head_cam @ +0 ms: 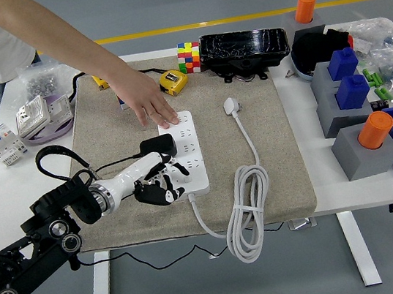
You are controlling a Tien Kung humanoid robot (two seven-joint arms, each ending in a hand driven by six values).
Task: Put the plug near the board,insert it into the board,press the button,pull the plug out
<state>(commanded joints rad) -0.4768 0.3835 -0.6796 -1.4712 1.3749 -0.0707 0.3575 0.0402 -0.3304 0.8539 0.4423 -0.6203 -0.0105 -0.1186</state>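
The white power board (188, 152) lies on the beige mat (105, 131). A black plug (158, 147) with a black cable sits at the board's left edge, just above my left hand (159, 183). My left hand's fingers are curled, and the hand does not hold the plug. I cannot tell whether the plug's pins are in a socket. A person's hand (155, 107) rests on the board's far end and steadies it. The board's own white plug (231, 105) lies on the mat to the right.
The board's white cord (247, 210) is coiled over the mat's near edge. A yellow tape measure (172, 81), a colour cube (188, 56) and a black case (244, 47) stand at the back. Blue and grey blocks (347, 87) and bins fill the right side.
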